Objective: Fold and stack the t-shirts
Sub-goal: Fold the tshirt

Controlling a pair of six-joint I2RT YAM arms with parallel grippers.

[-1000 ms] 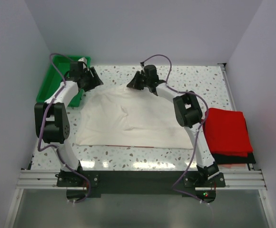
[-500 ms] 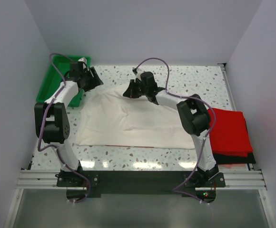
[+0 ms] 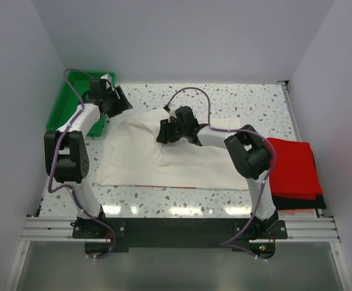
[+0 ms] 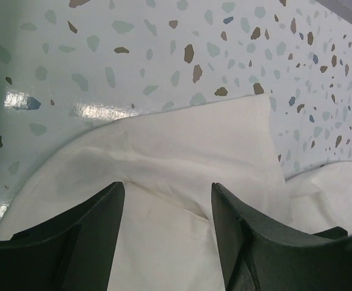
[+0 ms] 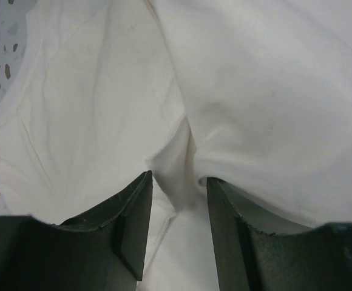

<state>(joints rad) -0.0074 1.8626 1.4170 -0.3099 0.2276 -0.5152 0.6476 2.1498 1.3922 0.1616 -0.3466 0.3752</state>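
Off-white t-shirt (image 3: 164, 160): spread mid-table, partly folded, its far edge doubled over beneath the right gripper.
Right gripper (image 5: 179, 188): low on the cloth, jaws apart, a soft ridge of fabric between them, seemingly not pinched.
Left gripper (image 4: 167, 200): jaws apart, nothing held, over the far-left sleeve.
Risk: the ridge may snag a finger on lift-off and drag the fold open; the sleeve could end up crooked.
Stack: red t-shirts (image 3: 291, 167) on a black one (image 3: 319, 204), at the right edge, well apart.
Surface: speckled table (image 3: 255, 103), glossy with glare patches; cloth probably slides easily.
Room: plain pale walls on three sides; green tray (image 3: 67, 100) far left.
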